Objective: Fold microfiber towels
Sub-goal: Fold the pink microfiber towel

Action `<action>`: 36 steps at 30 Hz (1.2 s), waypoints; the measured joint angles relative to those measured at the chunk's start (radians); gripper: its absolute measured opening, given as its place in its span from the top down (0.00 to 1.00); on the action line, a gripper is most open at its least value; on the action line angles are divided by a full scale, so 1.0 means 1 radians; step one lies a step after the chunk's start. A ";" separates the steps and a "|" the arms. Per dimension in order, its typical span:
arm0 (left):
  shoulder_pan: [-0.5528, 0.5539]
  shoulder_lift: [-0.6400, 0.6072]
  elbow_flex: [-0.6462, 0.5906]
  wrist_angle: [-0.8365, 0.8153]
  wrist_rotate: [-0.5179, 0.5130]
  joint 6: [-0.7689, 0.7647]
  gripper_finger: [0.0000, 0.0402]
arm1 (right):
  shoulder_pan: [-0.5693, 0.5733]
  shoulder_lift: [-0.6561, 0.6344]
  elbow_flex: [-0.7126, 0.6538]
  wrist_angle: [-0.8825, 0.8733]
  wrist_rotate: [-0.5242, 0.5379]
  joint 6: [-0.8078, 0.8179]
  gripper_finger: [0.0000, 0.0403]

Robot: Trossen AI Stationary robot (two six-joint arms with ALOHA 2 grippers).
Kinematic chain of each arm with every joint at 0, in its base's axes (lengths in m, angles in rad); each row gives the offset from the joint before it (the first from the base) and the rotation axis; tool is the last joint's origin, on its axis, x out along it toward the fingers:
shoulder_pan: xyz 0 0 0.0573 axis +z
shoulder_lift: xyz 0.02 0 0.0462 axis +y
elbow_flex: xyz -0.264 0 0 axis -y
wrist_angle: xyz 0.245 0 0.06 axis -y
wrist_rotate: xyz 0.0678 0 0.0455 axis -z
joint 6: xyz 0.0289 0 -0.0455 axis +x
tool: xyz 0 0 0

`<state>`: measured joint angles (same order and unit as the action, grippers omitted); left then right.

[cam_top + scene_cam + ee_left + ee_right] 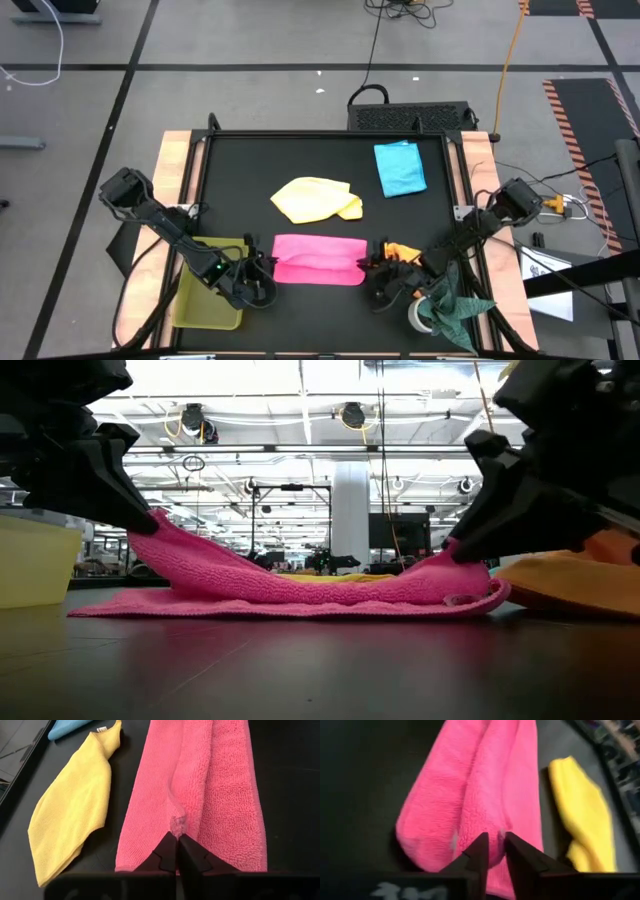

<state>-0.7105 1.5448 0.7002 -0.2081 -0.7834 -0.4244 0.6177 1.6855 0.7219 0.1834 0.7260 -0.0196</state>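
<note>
Pink towel (300, 585) sits nearest, front-center on the black table (240, 165), folded into a strip. Soft, light, floppy; sags between the 2 pinch points, so grab thin edge folds at both ends. Left gripper (177, 851) has its jaws clenched on one end's fold. Right gripper (492, 852) jaws pinch the other end. Yellow towel (315, 199) and blue towel (400, 168) lie farther back, orange towel (402, 254) just right.
</note>
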 joint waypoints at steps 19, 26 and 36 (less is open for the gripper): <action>0.226 -0.001 -0.036 -0.009 -0.524 0.079 0.99 | -0.116 -0.061 0.000 0.022 0.694 -0.029 1.00; 0.196 -0.001 -0.181 0.129 -0.385 -0.003 0.99 | -0.118 -0.038 0.000 -0.004 0.437 0.004 1.00; 0.033 -0.001 -0.223 0.381 -0.087 0.139 0.99 | -0.050 -0.037 0.000 -0.001 0.074 0.048 1.00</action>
<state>-0.6775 1.5440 0.4770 0.1734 -0.8705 -0.2854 0.5674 1.6482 0.7218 0.1826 0.8001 0.0283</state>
